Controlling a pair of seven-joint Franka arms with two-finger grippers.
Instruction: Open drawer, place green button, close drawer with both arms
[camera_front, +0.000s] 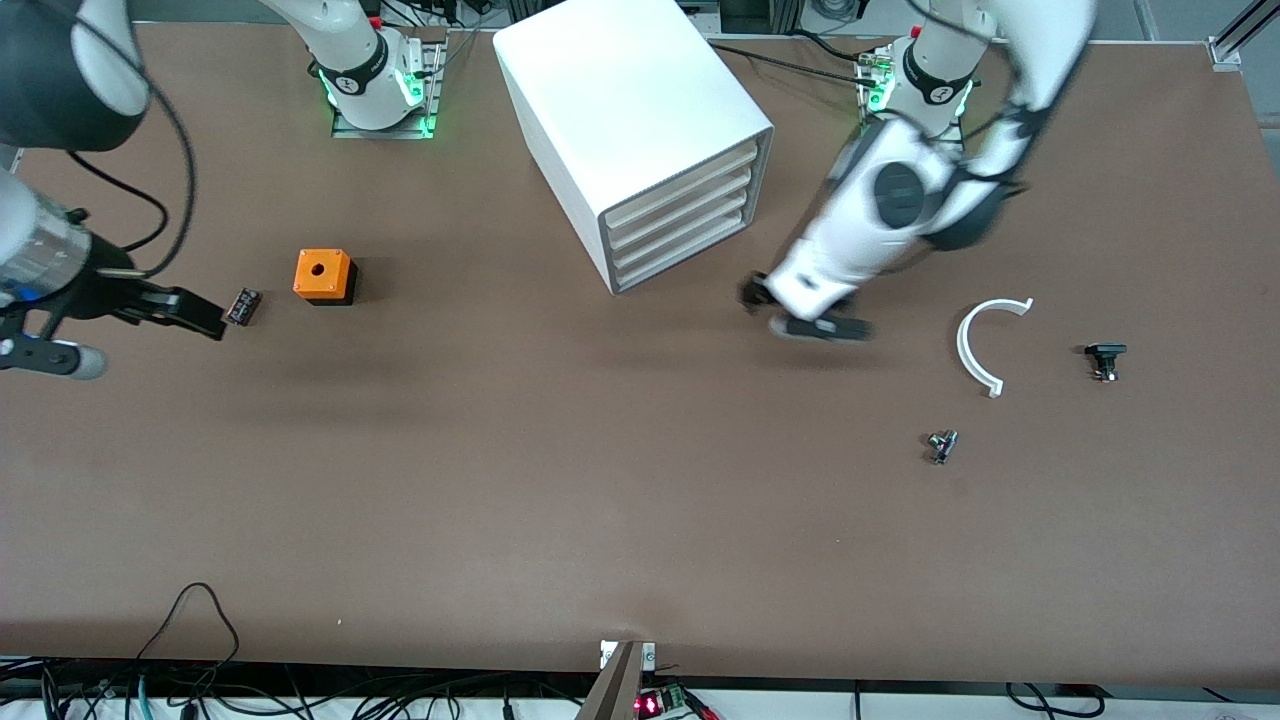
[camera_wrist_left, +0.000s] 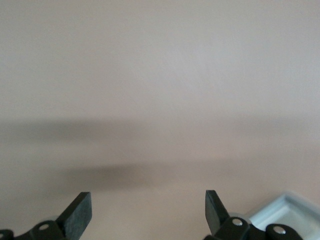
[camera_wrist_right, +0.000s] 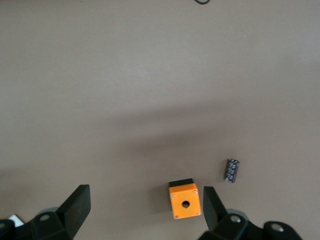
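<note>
Brown tabletop, cables along its edges. White cabinet with drawer closed, contents hidden. Left hand spread over bare tabletop beside cabinet; right hand spread above orange box.

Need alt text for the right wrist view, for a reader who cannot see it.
The right gripper hangs open over a brown table, its two black fingers framing an orange box with a round hole on top. A small dark part lies beside the box.

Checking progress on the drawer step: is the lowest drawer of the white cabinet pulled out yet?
No, the lowest drawer sits flush with the three above it in the white cabinet.
</note>
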